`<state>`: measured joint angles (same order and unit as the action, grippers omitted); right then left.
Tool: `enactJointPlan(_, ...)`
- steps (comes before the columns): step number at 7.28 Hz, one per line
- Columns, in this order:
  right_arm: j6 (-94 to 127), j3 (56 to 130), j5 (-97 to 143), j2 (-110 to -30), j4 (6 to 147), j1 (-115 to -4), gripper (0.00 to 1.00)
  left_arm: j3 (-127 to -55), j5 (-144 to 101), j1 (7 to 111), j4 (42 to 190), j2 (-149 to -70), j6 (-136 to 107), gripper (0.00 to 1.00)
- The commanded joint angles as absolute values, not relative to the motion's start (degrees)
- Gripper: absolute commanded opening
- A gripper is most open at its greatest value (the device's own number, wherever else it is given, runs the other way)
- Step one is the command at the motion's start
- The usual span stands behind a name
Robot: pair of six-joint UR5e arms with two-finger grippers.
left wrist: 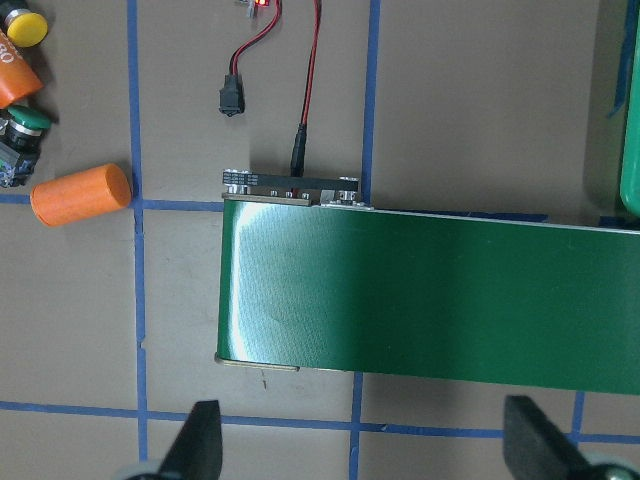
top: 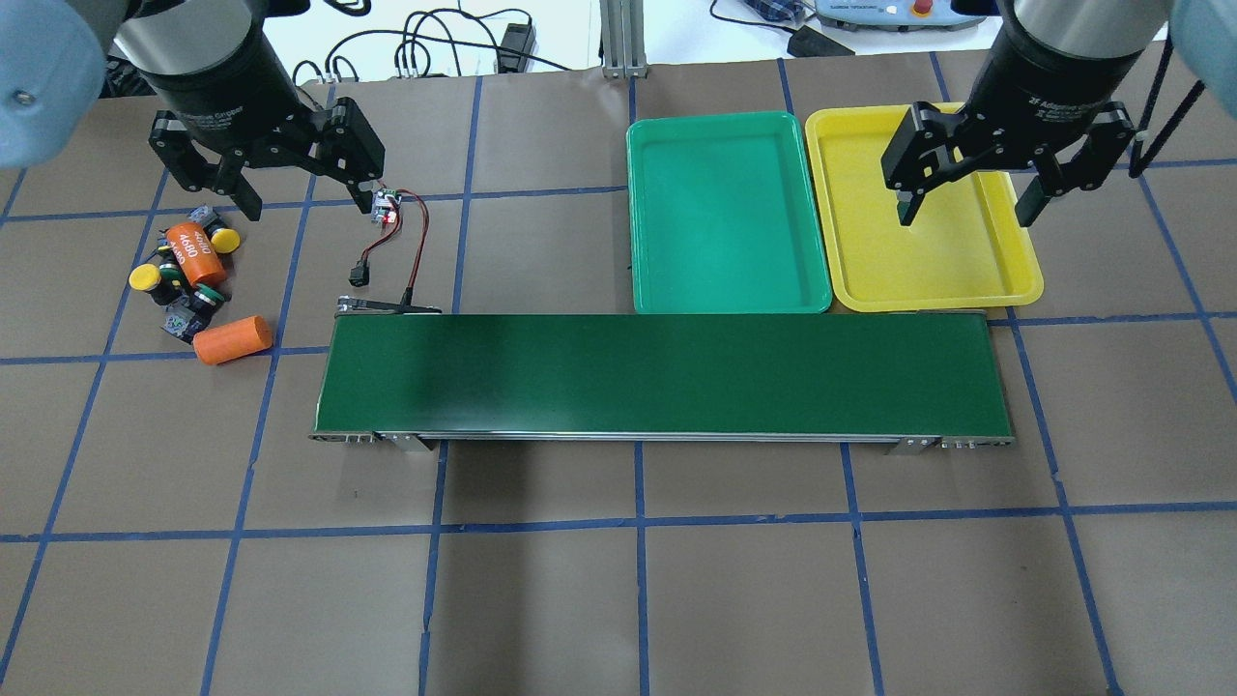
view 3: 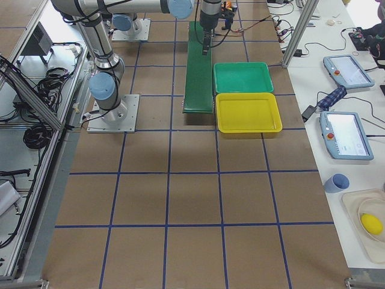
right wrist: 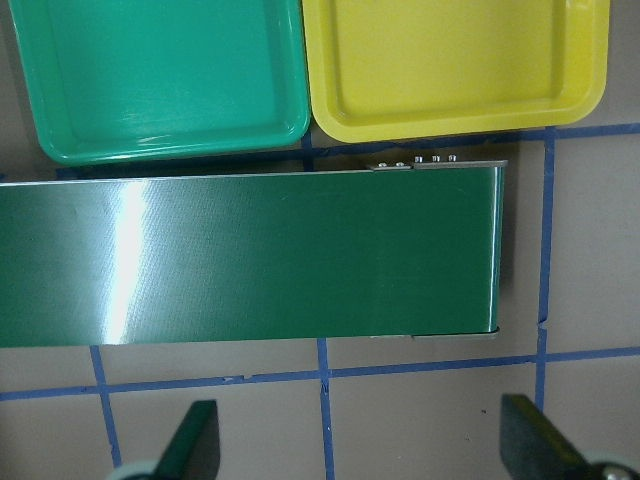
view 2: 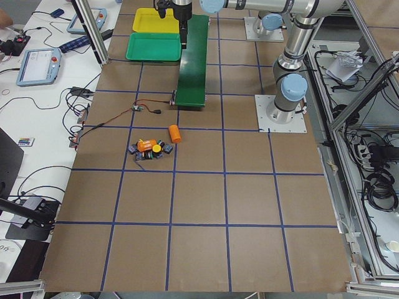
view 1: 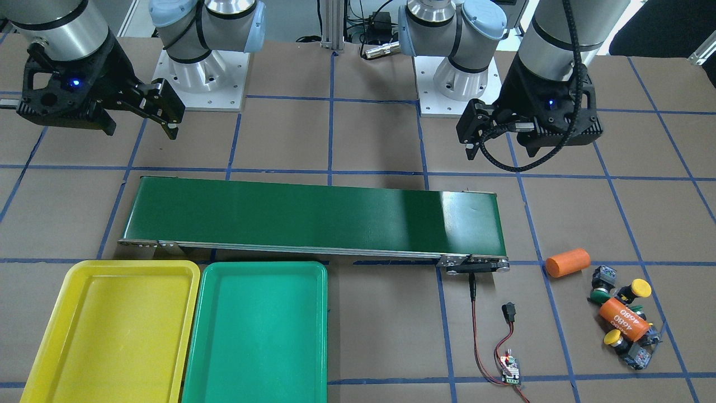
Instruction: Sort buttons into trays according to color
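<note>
Both arms hang above the brown surface [top: 638, 599]. The left claw [top: 311, 198] has its fingers spread wide apart with nothing between them, and the right claw [top: 966, 208] is spread just as wide and holds nothing either. The buttons [view 1: 641, 288] lie in a loose heap on the surface beyond the left arm's end of the long green belt [view 1: 313, 215], well apart from both trays. Two yellow caps show plainly, while the green ones are partly tucked in among the dark bodies. An orange cylinder marked 4680 [view 1: 625, 319] lies in the middle of the heap, touching several buttons, and a plain orange cylinder [view 1: 567, 262] lies just beside the heap, toward the belt. The yellow tray [view 1: 117, 336] and the green tray [view 1: 257, 336] sit side by side (their long rims touching, or very nearly) at the belt's other end, on the side away from the robot. A small circuit board [view 1: 510, 369] with red and black wires lies off the belt's long tray-side edge, near the end by the heap.
</note>
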<state>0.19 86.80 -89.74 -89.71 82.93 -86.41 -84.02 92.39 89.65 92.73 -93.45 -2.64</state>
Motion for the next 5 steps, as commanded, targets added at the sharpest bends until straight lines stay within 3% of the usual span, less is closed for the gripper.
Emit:
enactJointPlan(1,0.44,86.66,-89.82,-89.82,82.27,-86.4,1.0,-84.02,92.2,89.65,92.64,-93.86,-2.64,1.0)
enactJointPlan(5,0.44,86.66,-89.82,-89.74,82.35,-86.75,1.0,-84.02,91.67,89.56,92.64,-93.78,-2.64,1.0)
